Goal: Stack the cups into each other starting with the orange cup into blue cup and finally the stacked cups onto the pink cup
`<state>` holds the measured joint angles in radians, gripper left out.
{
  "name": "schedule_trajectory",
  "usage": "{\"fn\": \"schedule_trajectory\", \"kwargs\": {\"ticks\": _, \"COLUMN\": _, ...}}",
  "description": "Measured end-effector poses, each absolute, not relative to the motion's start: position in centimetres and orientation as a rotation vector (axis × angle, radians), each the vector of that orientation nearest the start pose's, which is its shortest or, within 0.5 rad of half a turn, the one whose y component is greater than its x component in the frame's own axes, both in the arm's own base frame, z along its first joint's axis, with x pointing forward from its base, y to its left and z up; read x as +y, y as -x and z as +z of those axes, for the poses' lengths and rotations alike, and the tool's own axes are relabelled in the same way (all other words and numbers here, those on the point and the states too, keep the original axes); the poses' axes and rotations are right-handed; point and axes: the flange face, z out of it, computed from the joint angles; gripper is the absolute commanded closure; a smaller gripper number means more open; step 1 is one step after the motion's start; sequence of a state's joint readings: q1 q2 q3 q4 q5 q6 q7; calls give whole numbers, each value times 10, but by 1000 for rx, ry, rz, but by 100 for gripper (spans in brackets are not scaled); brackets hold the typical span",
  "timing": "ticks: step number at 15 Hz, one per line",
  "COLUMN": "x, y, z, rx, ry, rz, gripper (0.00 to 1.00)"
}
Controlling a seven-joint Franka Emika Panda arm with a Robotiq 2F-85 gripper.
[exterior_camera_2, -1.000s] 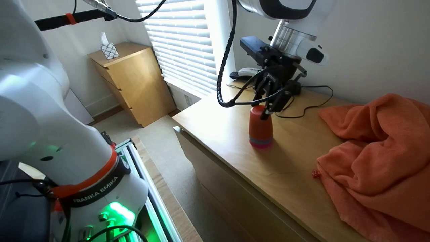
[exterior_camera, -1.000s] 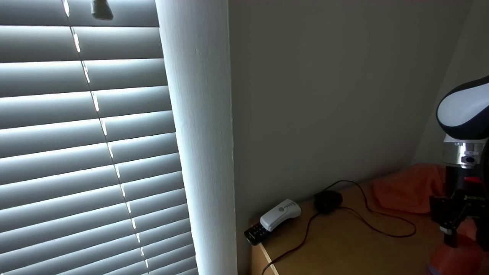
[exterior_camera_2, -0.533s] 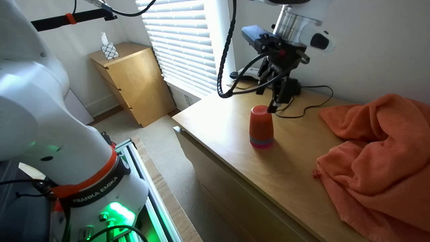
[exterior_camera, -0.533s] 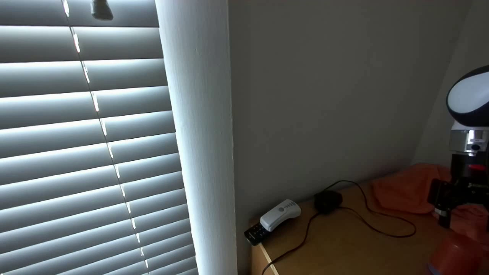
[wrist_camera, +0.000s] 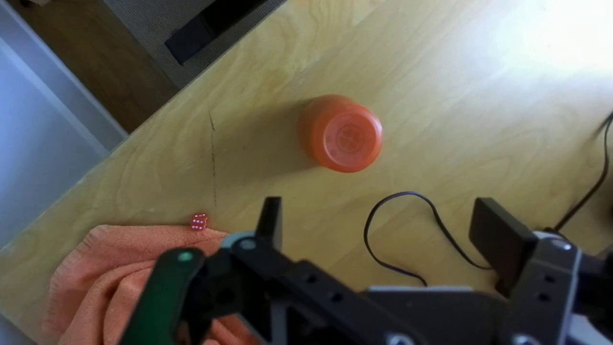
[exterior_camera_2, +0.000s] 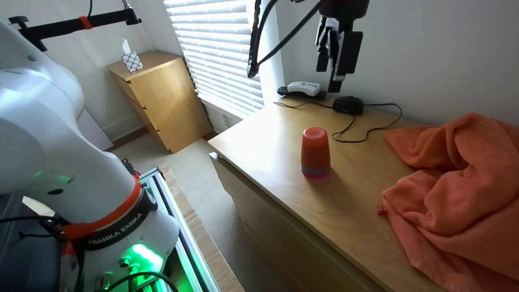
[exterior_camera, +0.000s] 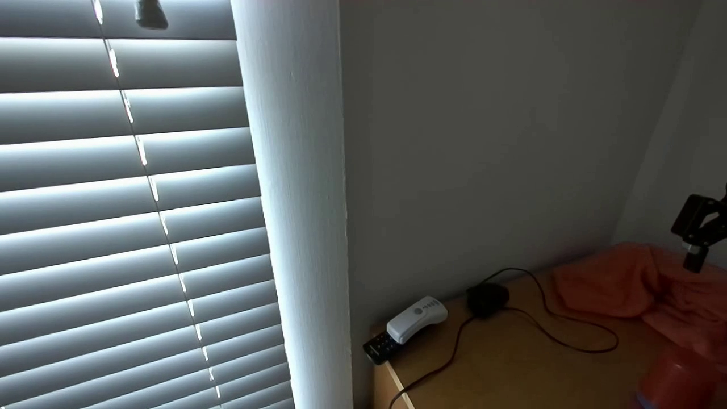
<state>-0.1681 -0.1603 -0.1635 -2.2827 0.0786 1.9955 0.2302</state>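
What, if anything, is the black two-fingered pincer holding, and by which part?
Nothing: the pincer is open, the upturned, tapered orange plastic cup standing apart below.

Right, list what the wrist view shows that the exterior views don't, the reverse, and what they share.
Only the wrist view: a thin dark line on the tabletop.

Only exterior: the window blinds and white remote in both exterior views; in an exterior view, a blue rim and pink rim below the orange cup.

Shared by all: the tabletop, that upside-down cup, the orange cloth, a black cord and the open pincer. The wrist view shares the red die with an exterior view.
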Motion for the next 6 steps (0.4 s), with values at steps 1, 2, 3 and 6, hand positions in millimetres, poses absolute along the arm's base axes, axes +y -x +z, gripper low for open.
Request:
{"fn": "schedule_trajectory", "kwargs": {"ticks": 1, "x": -153, "y": -445, "z": 418, "rx": 910, "ry": 2892, "rz": 161, "gripper": 0}}
{"fn": "schedule_trajectory", "kwargs": {"ticks": 2, "x": -154, "y": -439, "z": 426, "rx": 930, "ry": 2883, "rz": 135, "gripper": 0}}
{"fn": "schedule_trajectory", "kwargs": {"ticks": 3, "x": -156, "y": -432, "z": 433, "rx": 945, "ry": 2875, "rz": 112, "gripper": 0}}
{"fn": "schedule_trajectory", "kwargs": {"ticks": 6, "x": -158, "y": -419, "z": 446, "rx": 960, "ry": 2861, "rz": 68, "gripper": 0}}
